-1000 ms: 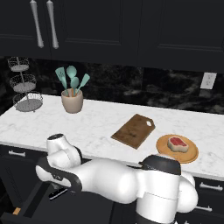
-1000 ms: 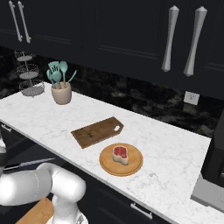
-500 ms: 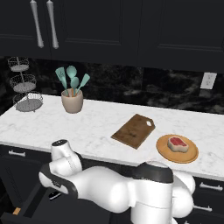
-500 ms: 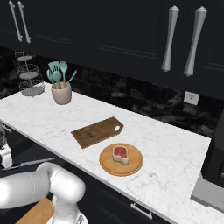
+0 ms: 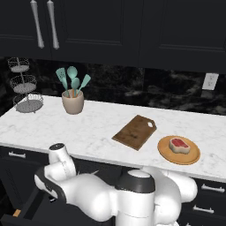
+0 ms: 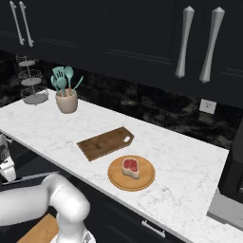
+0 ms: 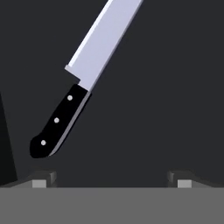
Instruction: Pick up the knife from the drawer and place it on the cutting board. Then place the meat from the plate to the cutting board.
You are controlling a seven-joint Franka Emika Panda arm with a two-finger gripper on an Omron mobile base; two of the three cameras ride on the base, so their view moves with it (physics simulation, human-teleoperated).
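Knife (image 7: 83,74) lies flat on the dark drawer (image 7: 166,96) floor, gripper (image 7: 111,179) wide open and empty just short of its handle.

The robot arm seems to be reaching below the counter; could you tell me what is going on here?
It has reached down into the open drawer, where the knife lies flat. The open claw hovers just short of the black handle, gripping nothing yet. On the counter, the cutting board is bare and the meat sits on its plate.
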